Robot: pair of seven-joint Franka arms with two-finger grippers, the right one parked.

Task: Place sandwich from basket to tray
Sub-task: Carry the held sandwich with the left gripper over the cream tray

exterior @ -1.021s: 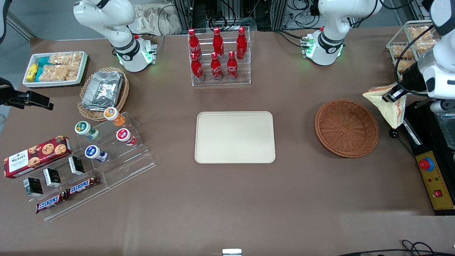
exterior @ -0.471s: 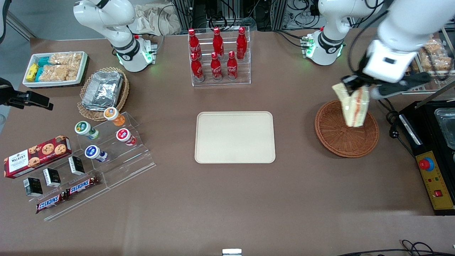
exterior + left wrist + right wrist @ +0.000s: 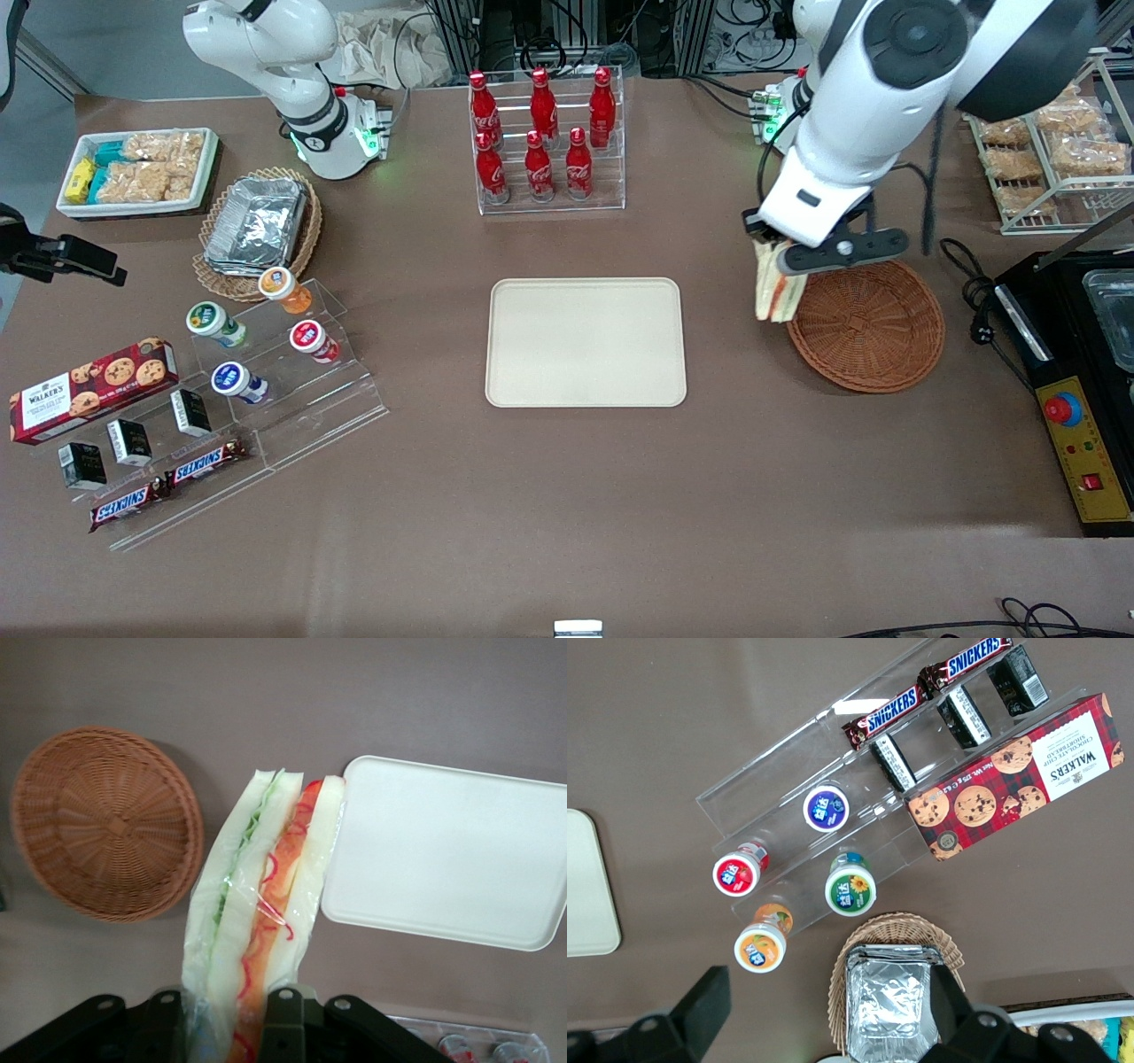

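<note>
My left gripper (image 3: 772, 257) is shut on the sandwich (image 3: 772, 291), a plastic-wrapped white-bread wedge with orange-red and green filling, which hangs down from the fingers (image 3: 282, 1020). It is in the air above the table, just past the rim of the reddish-brown woven basket (image 3: 873, 328) on the side toward the tray. The basket (image 3: 102, 819) holds nothing. The cream-beige tray (image 3: 586, 342) lies flat in the table's middle with nothing on it, and in the wrist view the sandwich (image 3: 261, 904) hangs between the basket and the tray (image 3: 447, 855).
A clear rack of red cola bottles (image 3: 540, 133) stands farther from the camera than the tray. A wire rack of bagged snacks (image 3: 1050, 146) and a black control box (image 3: 1085, 443) lie at the working arm's end. Snack displays (image 3: 221, 372) fill the parked arm's end.
The left arm has carried the sandwich from between the basket and the black control box, over the basket, to just past the basket's rim toward the tray. The basket and tray have not moved.
</note>
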